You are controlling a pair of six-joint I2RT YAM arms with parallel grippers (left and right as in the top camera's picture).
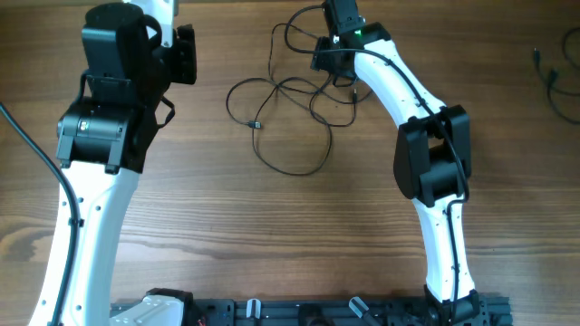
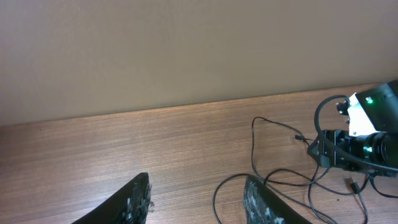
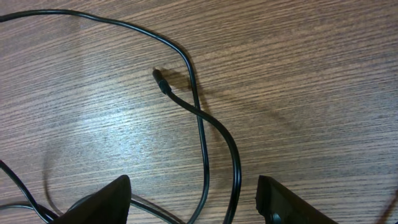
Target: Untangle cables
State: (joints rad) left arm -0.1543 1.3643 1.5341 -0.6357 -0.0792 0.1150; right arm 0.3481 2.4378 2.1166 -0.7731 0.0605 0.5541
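The right wrist camera showed the right gripper closely. Its two black fingers stood wide apart and clamped nothing, and two strands of the thin black cables ran over the brown wood-grain table through the gap between them. Whether either strand touched a finger could not be told. Just ahead of those fingertips one strand ended in a small black plug, lying free on the wood. The overhead camera gave what neither wrist view did, the whole tangle. Several loose, crossing loops spread from beneath the right gripper out to its left, toward the left arm, with a second small plug end on that outer side and one large loop sagging back toward the robot's base. The left wrist camera showed the left gripper with its fingers moderately apart and nothing held between them. The cables lay ahead of its fingertips, toward the right gripper, whose black body with green lights hid some of the strands. Behind the table rose a plain beige wall. Far out on the right arm's outer side lay a separate thin black strand, well apart from the tangle. From above, the white right arm covered part of the loops.
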